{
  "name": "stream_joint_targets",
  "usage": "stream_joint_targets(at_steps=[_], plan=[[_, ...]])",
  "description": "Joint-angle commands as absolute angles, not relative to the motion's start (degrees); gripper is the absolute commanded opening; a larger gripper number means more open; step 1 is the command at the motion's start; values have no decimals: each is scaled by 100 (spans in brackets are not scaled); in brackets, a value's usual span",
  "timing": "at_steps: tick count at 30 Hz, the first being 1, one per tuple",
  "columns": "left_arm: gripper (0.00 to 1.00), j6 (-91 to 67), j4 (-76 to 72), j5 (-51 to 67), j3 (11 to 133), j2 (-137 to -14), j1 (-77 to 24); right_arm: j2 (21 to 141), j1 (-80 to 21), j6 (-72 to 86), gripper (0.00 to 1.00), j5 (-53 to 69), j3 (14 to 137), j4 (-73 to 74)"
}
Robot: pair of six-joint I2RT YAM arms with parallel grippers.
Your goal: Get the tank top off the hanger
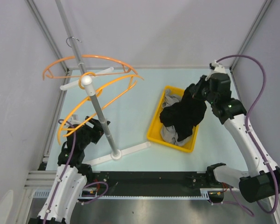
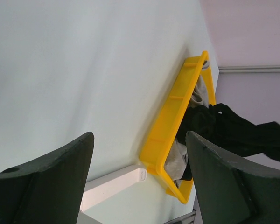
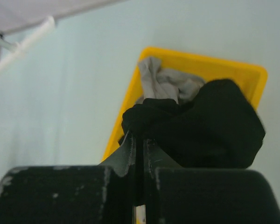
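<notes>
Right wrist view shows the right tool (image 3: 139, 140) clenched on a fold of the black tank top (image 3: 214, 126), which hangs over the yellow bin (image 3: 210, 63) and a grey cloth (image 3: 165, 84) inside it. The left tool (image 2: 140, 158) stands released, grasping nothing, low beside the stand (image 1: 103, 121). The orange hangers (image 1: 99, 56) look bare, so removal seems done; only dropping the top appears left. Open bench (image 1: 130, 102) lies between bin and stand, and the side wall (image 1: 270, 56) is close to the right arm.

Pale table (image 1: 130, 105), yellow bin (image 1: 155, 125) (grey cloth (image 1: 169, 134) inside), white stand base (image 1: 133, 149)
</notes>
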State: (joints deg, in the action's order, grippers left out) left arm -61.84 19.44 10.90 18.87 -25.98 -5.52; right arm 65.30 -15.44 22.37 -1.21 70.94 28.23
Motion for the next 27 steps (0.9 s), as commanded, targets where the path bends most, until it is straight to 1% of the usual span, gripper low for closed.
stream_joint_targets(at_steps=[1,2,5,9,10,14,15,17,18,19,20,24,25,27], plan=[[84,-6047,1706,1116,2109,-2724,-589,6520,-2003,2303,0,-703,6279,2120],[84,-5977,1627,1134,2101,-2794,-580,6626,-2152,2355,0,-686,6136,2005],[84,-5854,1249,1186,2022,-3074,-580,7065,-2180,2610,0,-353,5697,1461],[84,-5854,687,1432,1995,-3540,-589,7803,-2232,2768,0,-62,5529,1029],[83,-5845,651,1511,2013,-3629,-589,7918,-2232,2803,1,-53,5494,994],[83,-5775,528,1547,2118,-3858,-589,8314,-2224,3093,5,657,5116,546],[83,-5801,458,1547,2127,-3876,-598,8428,-2224,3181,6,1068,4959,293],[83,-5836,361,1529,2118,-3928,-624,8551,-2224,3444,9,1561,4843,71],[83,-5845,273,1538,2127,-3955,-668,8647,-2215,3471,11,1591,4817,53],[83,-5845,238,1555,2127,-4033,-694,8675,-2215,3463,16,1547,4816,53],[83,-5836,211,1590,2127,-4069,-720,8684,-2215,3298,18,1277,4843,114],[83,-5687,-191,1801,2066,-4227,-791,8561,-2206,2762,31,371,5106,1034],[83,-5695,-280,1837,2039,-4254,-791,8447,-2215,2690,40,273,5220,1176],[83,-5704,-562,1863,1952,-4315,-800,8289,-2224,2550,52,132,5317,1527]])
